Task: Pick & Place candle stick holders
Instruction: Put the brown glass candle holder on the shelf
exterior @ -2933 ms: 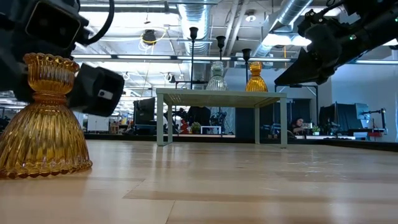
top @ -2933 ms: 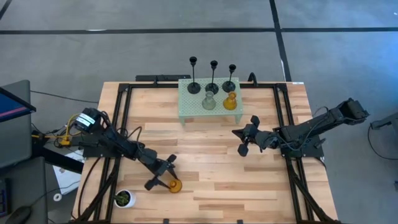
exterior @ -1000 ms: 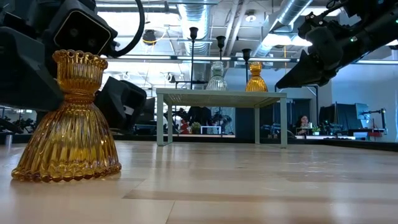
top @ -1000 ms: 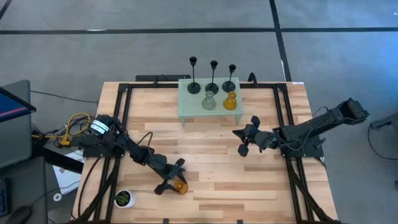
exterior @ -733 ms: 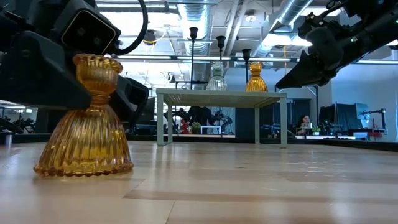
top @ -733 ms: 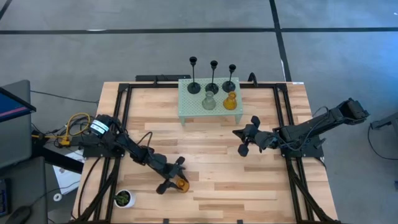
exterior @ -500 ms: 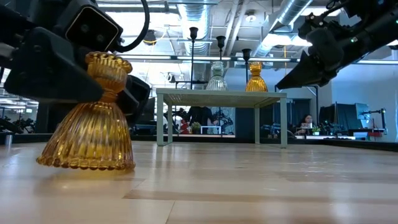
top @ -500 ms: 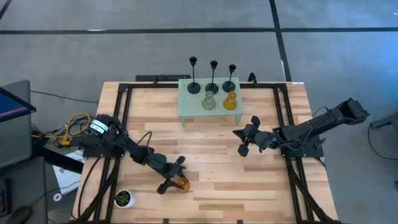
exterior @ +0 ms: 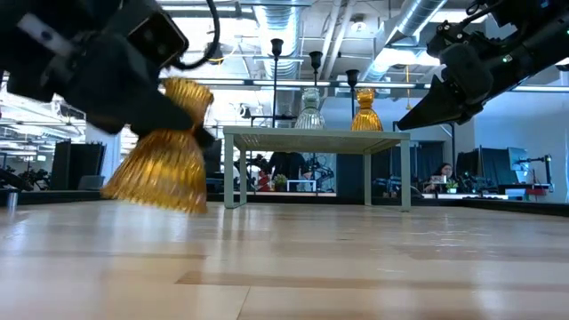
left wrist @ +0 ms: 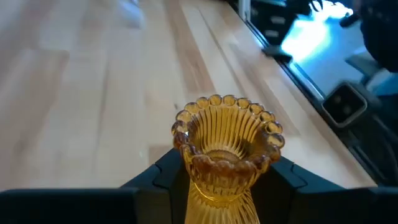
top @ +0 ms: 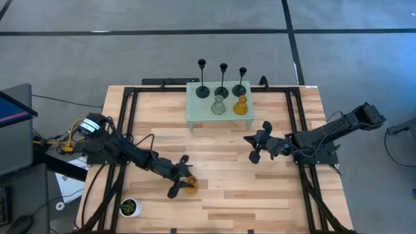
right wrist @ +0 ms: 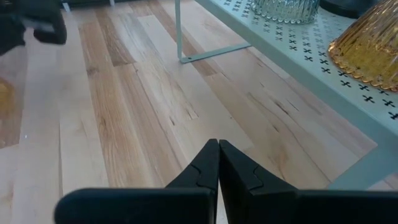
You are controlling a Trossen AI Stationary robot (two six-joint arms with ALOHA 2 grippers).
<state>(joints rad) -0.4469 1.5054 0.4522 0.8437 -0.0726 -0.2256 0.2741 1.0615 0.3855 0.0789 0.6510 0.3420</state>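
An amber ribbed candle stick holder (exterior: pixel 164 147) hangs above the table's near left part, with my left gripper (top: pixel 182 184) shut on it. On the pale green perforated stand (top: pixel 195 112) at the table's far side stand three black thin-stemmed holders (top: pixel 222 81), a pale grey bulbous one (top: pixel 218 106) and a second amber one (top: pixel 240 105), each on its base. My right gripper (top: pixel 255 144) waits shut over the table's right middle, just short of the stand and touching nothing. My left gripper pinches the amber holder's narrow neck (left wrist: pixel 219 185), just below the beaded cup, between its two fingers (left wrist: pixel 166 177). The fingers come nearly level from the table's left. The holder is lifted clear of the table and tilted, its flared base (exterior: pixel 153 182) hanging lowest.
A small white pot with a green plant (top: pixel 129 207) stands at the table's near left corner. Black frame rails (top: pixel 127 123) run along the table's left and right sides. Bare wood (top: pixel 227 175) lies between the two grippers and the stand.
My left gripper has shut on the amber holder's neck, risen and rolled, and gone a little toward the table's far edge. The holder, which stood upright on the table, has tipped and is now lifted clear, tilted.
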